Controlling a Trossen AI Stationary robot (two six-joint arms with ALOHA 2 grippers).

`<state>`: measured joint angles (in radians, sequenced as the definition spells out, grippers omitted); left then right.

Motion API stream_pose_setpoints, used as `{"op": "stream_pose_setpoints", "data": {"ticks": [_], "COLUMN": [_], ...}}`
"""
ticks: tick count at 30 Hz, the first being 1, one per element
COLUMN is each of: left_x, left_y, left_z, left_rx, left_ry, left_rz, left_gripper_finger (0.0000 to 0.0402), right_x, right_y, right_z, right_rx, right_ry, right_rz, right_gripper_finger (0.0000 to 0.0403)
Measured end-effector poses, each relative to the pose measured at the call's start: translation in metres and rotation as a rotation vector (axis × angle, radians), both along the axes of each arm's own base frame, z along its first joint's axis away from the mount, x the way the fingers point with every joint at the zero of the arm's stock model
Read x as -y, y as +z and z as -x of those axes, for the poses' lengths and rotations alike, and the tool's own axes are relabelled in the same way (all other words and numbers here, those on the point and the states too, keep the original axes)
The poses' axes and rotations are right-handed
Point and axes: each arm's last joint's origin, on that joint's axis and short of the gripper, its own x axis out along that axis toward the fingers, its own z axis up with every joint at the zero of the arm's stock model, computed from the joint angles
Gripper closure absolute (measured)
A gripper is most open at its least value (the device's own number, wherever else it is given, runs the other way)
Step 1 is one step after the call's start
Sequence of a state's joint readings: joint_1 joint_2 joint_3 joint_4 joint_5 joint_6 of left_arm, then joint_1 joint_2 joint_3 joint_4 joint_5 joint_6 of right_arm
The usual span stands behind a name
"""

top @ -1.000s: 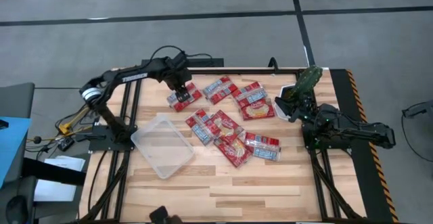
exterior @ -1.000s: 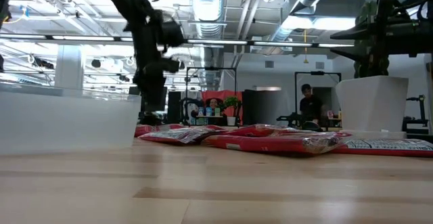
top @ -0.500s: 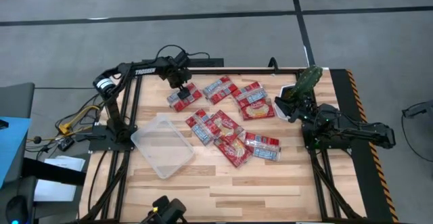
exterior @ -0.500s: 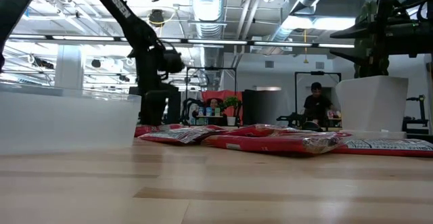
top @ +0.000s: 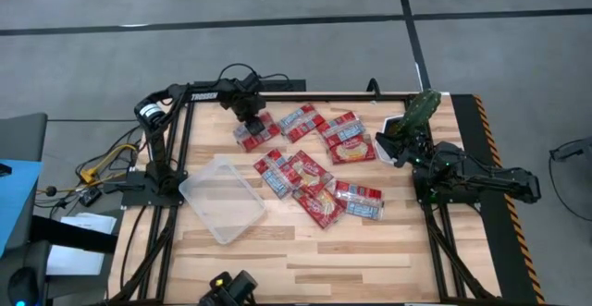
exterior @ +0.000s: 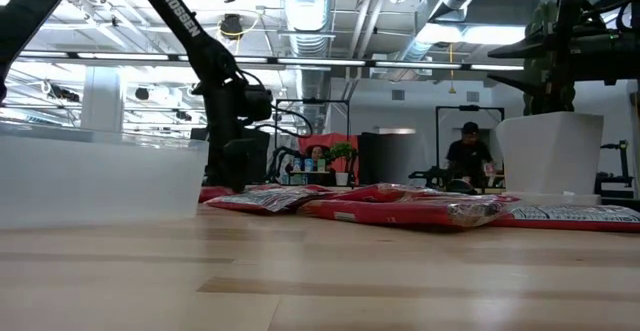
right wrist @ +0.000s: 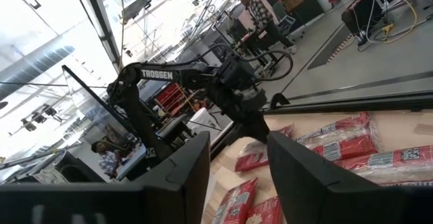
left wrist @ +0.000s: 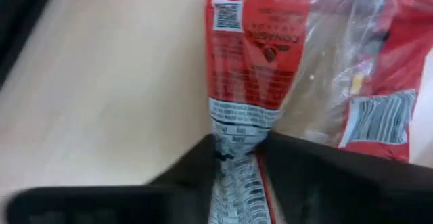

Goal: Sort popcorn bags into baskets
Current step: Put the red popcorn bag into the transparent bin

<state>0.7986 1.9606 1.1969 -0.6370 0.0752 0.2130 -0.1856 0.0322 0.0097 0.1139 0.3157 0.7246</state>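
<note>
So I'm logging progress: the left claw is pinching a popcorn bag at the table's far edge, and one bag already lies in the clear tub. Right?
Not quite. The left claw does pinch a popcorn bag at the far edge, as the left wrist view shows, but the clear tub holds no bag: the high view shows it empty.

Red popcorn bags (top: 319,163) lie scattered flat mid-table, beside the empty clear basket (top: 222,198).
</note>
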Motion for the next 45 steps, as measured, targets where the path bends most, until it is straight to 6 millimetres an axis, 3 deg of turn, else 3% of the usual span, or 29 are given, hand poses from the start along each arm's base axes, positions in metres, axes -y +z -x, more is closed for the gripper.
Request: {"op": "stream_pose_setpoints", "data": {"ticks": [2,6,15,24,32,39,45], "left_x": [0.0,0.001,0.01,0.04,0.086,0.146,0.196], "left_y": [0.0,0.004,0.056,0.106,0.161,0.201,0.22], "left_z": [0.0,0.0,0.001,0.007,0.021,0.047,0.077], "left_rx": [0.0,0.003,0.084,0.192,0.312,0.372,0.375], "left_ry": [0.017,0.046,0.098,0.14,0.163,0.15,0.204], "left_rz": [0.002,0.01,-0.018,0.01,0.013,0.103,0.162], "left_gripper_finger": [0.038,0.0395,0.0401,0.0401,0.0401,0.0401,0.0401], "right_x": [0.0,0.0,0.0,0.0,0.0,0.0,0.0], "right_y": [0.0,0.0,0.001,0.001,0.001,0.001,0.001], "right_z": [0.0,0.0,0.0,0.0,0.0,0.0,0.0], "right_rx": [0.0,0.005,0.01,0.011,0.002,0.0,0.0], "right_ry": [0.0,0.0,0.0,0.0,-0.001,-0.002,-0.001], "right_rz": [-0.001,0.0,0.001,0.002,0.017,0.021,0.022], "right_gripper_finger": [0.0233,0.0238,0.0247,0.0256,0.0262,0.0257,0.0263]}}
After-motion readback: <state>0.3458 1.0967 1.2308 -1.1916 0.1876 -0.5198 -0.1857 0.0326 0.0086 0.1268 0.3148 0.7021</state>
